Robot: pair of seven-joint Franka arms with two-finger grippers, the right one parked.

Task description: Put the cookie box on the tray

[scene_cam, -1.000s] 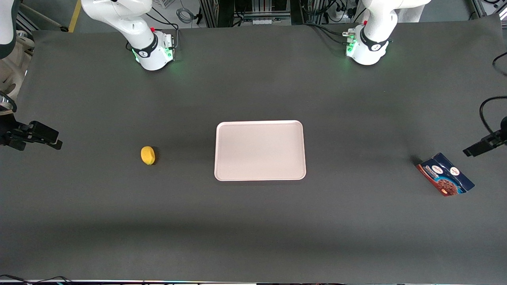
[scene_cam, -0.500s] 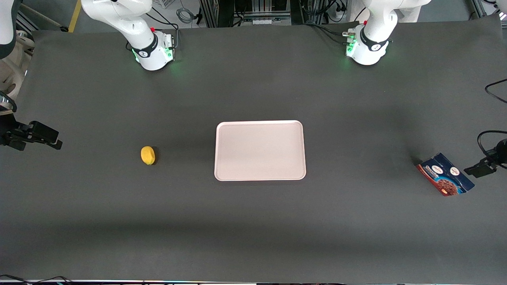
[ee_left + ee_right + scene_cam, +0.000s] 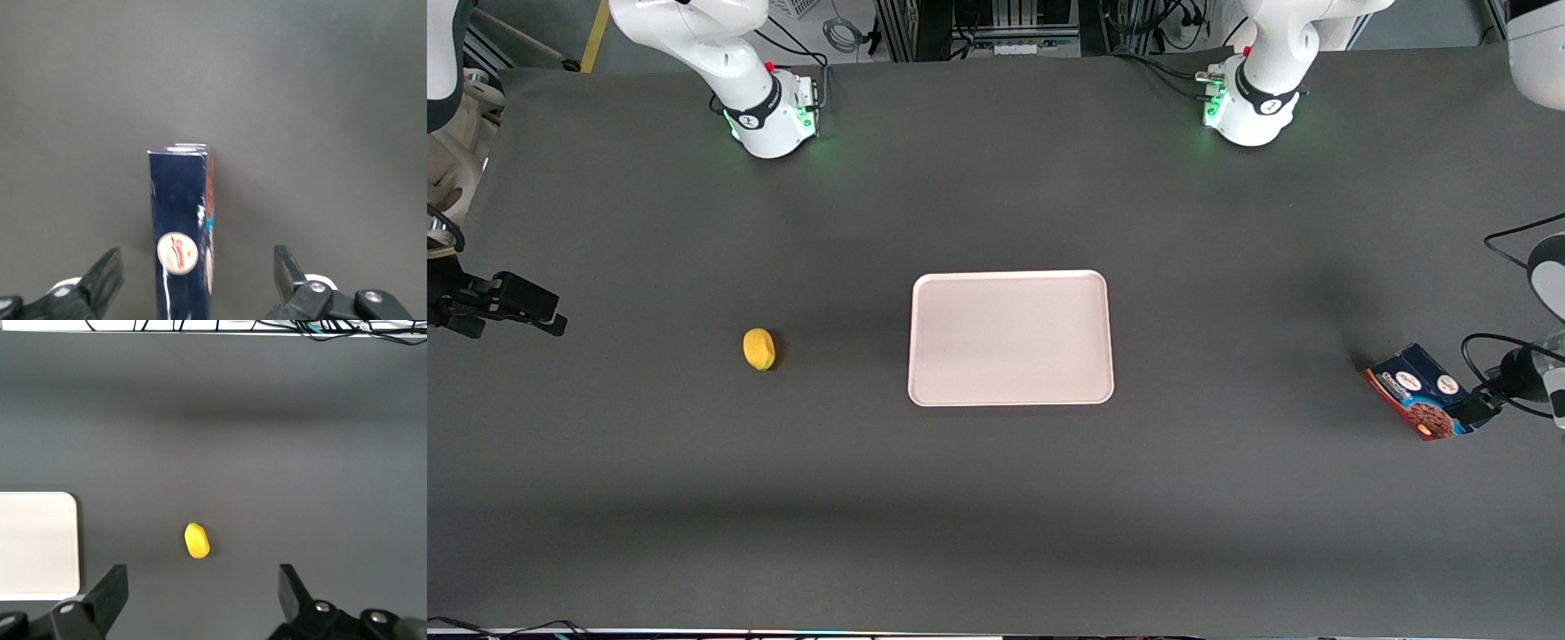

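Dark grey bench, with the gripper wide open around the cookie box.

The cookie box stands on its narrow edge on the bench, well apart from the tray, toward the working arm's end. In the left wrist view the navy edge of the cookie box lies between the two fingers, and a gap shows on each side, so nothing is held. In the front view the arm reaches in from the edge of the picture; its dark tip shows, at the box's corner, with part of its white body, and the rest is cut off. A small yellow object lies beside the tray, toward the parked arm's end.
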